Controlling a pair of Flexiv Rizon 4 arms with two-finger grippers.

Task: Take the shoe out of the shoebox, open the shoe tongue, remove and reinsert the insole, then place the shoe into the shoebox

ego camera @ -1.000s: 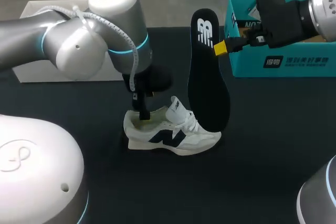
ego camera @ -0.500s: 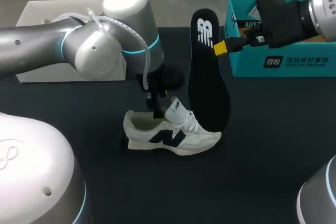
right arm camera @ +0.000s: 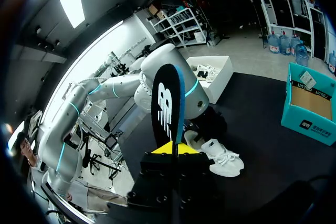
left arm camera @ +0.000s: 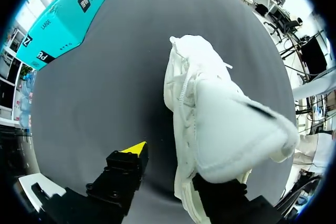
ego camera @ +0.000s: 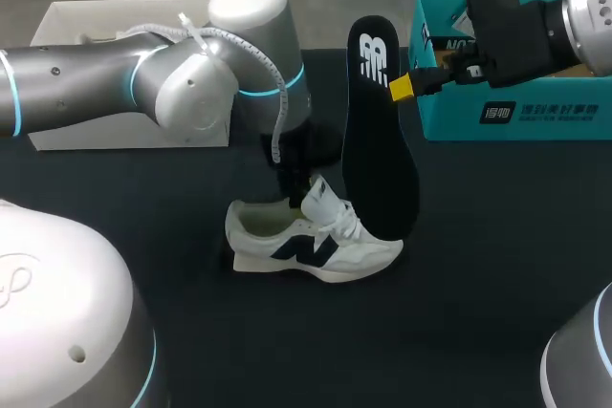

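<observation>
Head view shows the white shoe (ego camera: 311, 241) lying on its sole in the middle of the black table (ego camera: 478, 265), with the toe pointing to the right arm's side and the opening toward the left arm. The black insole (ego camera: 379, 140) is out of the shoe. It hangs upright just behind the toe; whether its lower end touches the shoe I cannot tell. The right gripper (ego camera: 405, 86) holds it clamped near its upper end, one finger on each face.

The left gripper (left arm camera: 173, 167) stands at the shoe's opening with its fingers half open and closing. The yellow-tipped finger is apart from the shoe, with bare table between them. The other finger is hidden under the upper, so I judge that it grips nothing.

The step in hand seems to be putting the insole back. To do it well, the left gripper should keep the tongue lifted and the shoe steady. The right arm should tilt the insole and lead its front end into the opening at a low angle, toward the toe. If the insole comes down too steeply, it may fold or push the shoe away.

The teal shoebox (ego camera: 516, 112) waits behind the right gripper, and a white box (ego camera: 105, 14) stands behind the left arm.
</observation>
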